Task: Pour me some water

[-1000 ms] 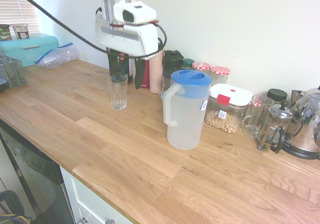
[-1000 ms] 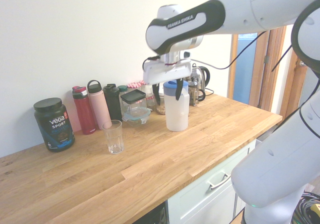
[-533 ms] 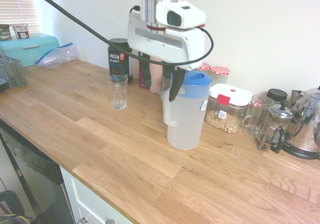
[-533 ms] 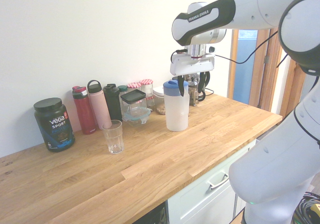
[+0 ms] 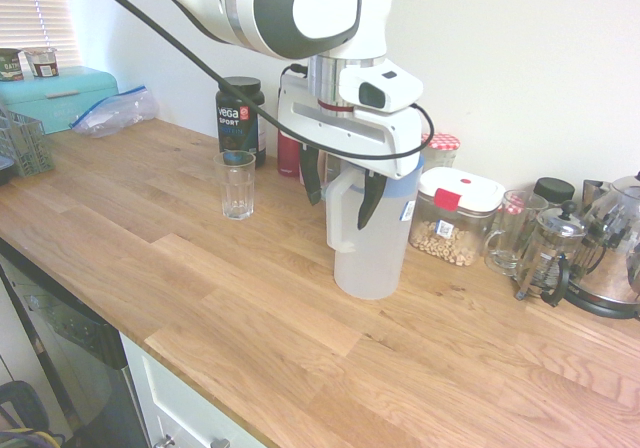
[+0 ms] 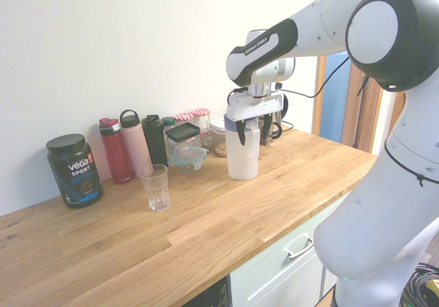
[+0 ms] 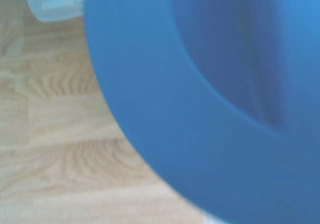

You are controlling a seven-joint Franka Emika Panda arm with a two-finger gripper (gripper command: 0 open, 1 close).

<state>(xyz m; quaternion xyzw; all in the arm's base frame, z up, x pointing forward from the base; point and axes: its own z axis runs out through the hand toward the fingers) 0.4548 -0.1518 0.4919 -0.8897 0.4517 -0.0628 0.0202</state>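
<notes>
Seen in the first exterior view, a bread bin (image 5: 62,95) sat at the counter's (image 5: 200,288) far left back corner with a bag (image 5: 118,110) beside it. Further right, near the back edge, a dark tub (image 5: 239,116) stood just behind the glass (image 5: 238,184), which was upright, empty and well apart from the jug (image 5: 372,230). The jug stood about midway along the counter, closer to the back edge than the front, handle turned toward the front edge. To its right came a clip-lid box (image 5: 455,215), a glass mug (image 5: 513,231), a cafetiere (image 5: 547,255) and a kettle (image 5: 615,248) toward the right end.

The jug looked like stiff translucent plastic with a blue lid (image 7: 200,109); filled, it would probably be heavy and smooth-sided, so the handle (image 5: 338,208) seemed the surest place to take hold, low enough that the weight would not swing it. The glass was fragile and light, easily knocked by the spout.

The arm came in from the upper left, wrist vertical and gripper (image 5: 340,190) pointing straight down over the jug's handle side. Its fingers were spread wide and held nothing, one dark finger (image 5: 311,176) hanging left of the handle and the other in front of the jug's body. Whether either touched the plastic could not be told.
</notes>
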